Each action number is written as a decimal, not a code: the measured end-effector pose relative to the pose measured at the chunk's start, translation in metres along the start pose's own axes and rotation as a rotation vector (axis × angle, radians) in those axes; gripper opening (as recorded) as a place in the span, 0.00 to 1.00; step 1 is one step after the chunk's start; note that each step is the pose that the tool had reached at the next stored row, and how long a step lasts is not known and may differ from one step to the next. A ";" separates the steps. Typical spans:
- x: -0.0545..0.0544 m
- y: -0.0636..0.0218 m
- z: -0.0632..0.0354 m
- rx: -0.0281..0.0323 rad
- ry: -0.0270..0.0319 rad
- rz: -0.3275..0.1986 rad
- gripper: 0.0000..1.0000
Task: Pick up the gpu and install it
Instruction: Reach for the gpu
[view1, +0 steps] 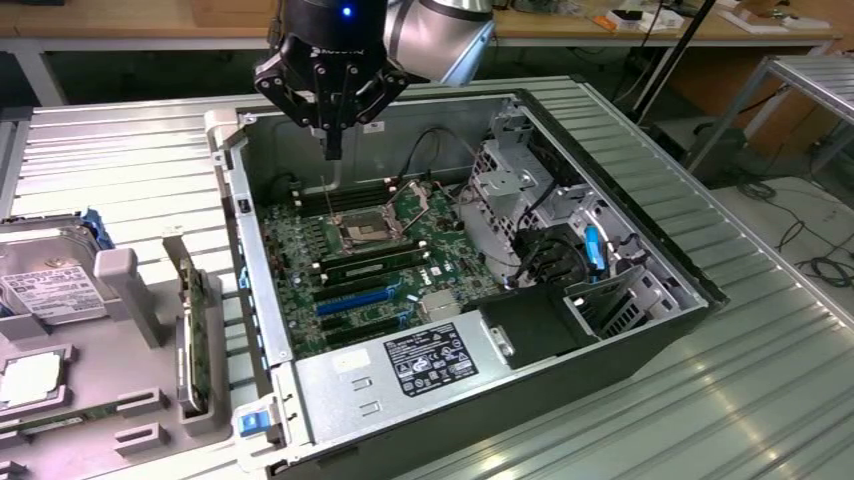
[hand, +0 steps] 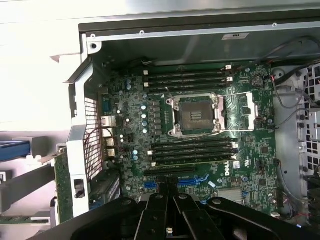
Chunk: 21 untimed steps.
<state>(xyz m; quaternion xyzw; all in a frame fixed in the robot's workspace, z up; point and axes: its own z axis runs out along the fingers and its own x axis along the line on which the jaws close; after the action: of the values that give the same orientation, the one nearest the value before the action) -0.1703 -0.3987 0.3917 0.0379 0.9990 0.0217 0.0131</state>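
Grey rack (view1: 134, 400): closest to me, at the exterior view's lower left. It sits on the ribbed metal table (view1: 761, 340), just beside the computer case.
Gpu (view1: 194, 330): stands on its long edge in a slot of that rack, thin and upright, with the green board showing along the top and a silvery metal piece at its far end. It is outside the case, right next to the case's side wall.
Hard drive (view1: 47, 285): a silver box with a white label. It lies in the same rack, further toward the exterior view's left and apart from the gpu.
Computer case (view1: 254, 230): lies on its side on the table with its open side facing up.
Power supply (view1: 414, 365): a grey box with a printed label, at the near end of the case.
Motherboard (hand: 125, 125): green, and covers the floor of the case. Long black memory slots run on either side of the processor socket (hand: 197, 115), and the blue slots (view1: 354, 295) lie closer to the power supply.
Drive cage (view1: 514, 170): bare metal, on the case's side toward the exterior view's right, with black cables beside it.
Gripper (view1: 332, 150): black, and hangs from the arm above the far end of the case, pointing straight down at the motherboard.
Fingers (hand: 157, 215): pressed together tip to tip, and empty.
Gripper and gpu: well apart, with the case's side wall between them.
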 end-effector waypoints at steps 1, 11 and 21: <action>0.001 -0.0001 0.0000 0.0000 0.0000 0.000 0.11; 0.007 -0.0005 0.0004 0.0000 0.0000 0.000 0.11; 0.012 -0.0009 0.0009 0.0000 0.0000 0.000 0.11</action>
<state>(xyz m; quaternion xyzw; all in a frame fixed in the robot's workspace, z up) -0.1826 -0.3987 0.3905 0.0379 0.9990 0.0217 0.0131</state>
